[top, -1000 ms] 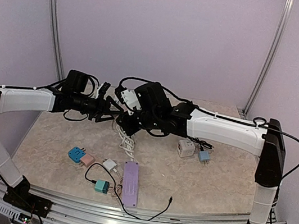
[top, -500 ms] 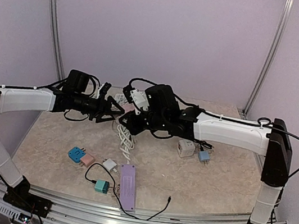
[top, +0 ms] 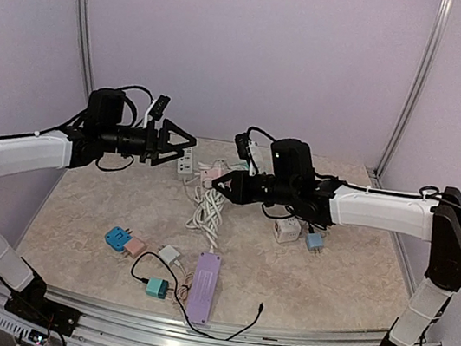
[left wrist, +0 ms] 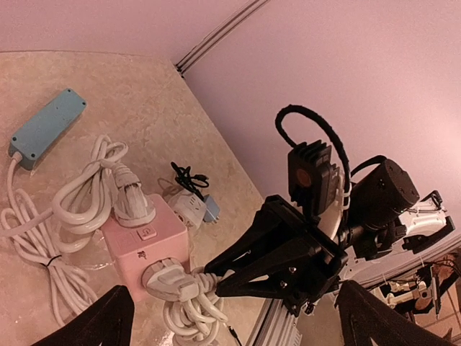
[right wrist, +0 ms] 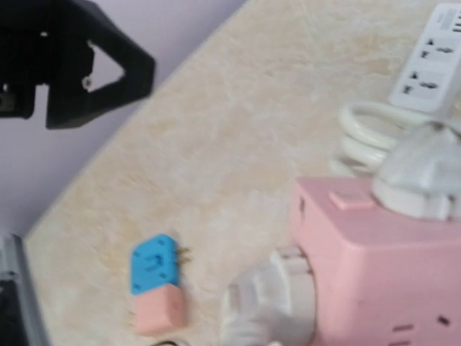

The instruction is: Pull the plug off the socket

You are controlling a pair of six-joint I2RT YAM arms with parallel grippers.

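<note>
While scanning from above, found the table (top: pixel 347 270) hemmed by pale walls (top: pixel 258 54) behind and at both sides, with a metal rail (top: pixel 214 330) along the near edge. Saw the left gripper (top: pixel 184 145) high over the back-left area, jaws spread wide, grasping nothing. Saw the right gripper (top: pixel 216 186) well above mid-table, clenched, tips just beside the pink socket cube (top: pixel 210 172); could not confirm any pinch on cable or plug. Counted two white plugs seated in the cube: a top plug (left wrist: pixel 134 205) and a side plug (left wrist: pixel 171 277) facing the right gripper. Took the side plug for the likely target.

Judged the step as securing a grip ahead of the pull. Judged best: spreading the right jaws, closing on the plug's body rather than its cable, then drawing straight out along the prongs, without twisting. Expected the light cube to slide along unless braced; reckoned the free left gripper suited to clamping it from the far side.

Noted open room toward the right arm's side for the pull, barring a white cube adapter (top: pixel 286 228) and a small blue adapter (top: pixel 314 242) near that path. Noted a white power strip (top: pixel 186 163) just behind the cube, and a blue-and-pink adapter pair (top: pixel 125 242) well apart at near left.
</note>
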